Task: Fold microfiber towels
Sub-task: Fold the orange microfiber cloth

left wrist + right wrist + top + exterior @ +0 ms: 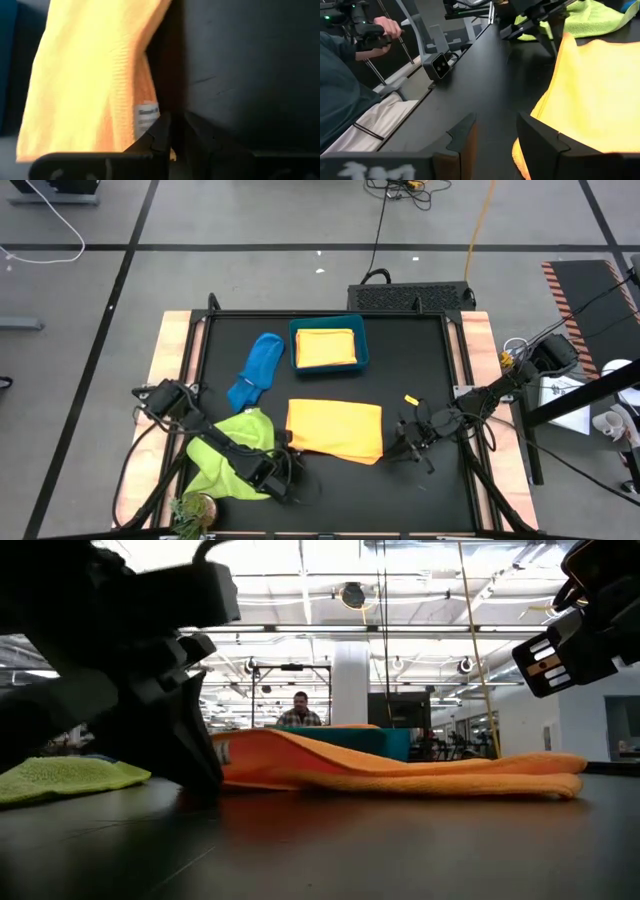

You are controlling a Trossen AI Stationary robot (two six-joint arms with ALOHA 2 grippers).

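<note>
**Reader:** Black matting covers the table (420,370), framed by pale wooden edges; what lies beyond it?

**Annotator:** Grey floor crossed by dark tape lines and cables surrounds it from above. The low view looks into a long hall with ceiling lights, where a person (301,710) sits far back. The right wrist view shows another person's hand (385,27) close by the table edge.

**Reader:** How far along is the folding?

**Annotator:** One folded orange towel (326,348) already sits in the teal bin (362,330). A second orange towel (335,429) lies at mid-table, apparently doubled over once and judged to be the piece in hand. The blue towel (255,370) lies crumpled beside the bin, and the lime green towel (232,452) lies rumpled under the left arm; both appear unfolded. Roughly one piece done, one under way, two waiting.

**Reader:** And the grippers?

**Annotator:** The left gripper (285,480) sits at the near left corner of the mid-table towel, fingers nearly together; cloth is pinched between them. The right gripper (410,442) stands just beside the towel's right edge, fingers apart and empty.
</note>
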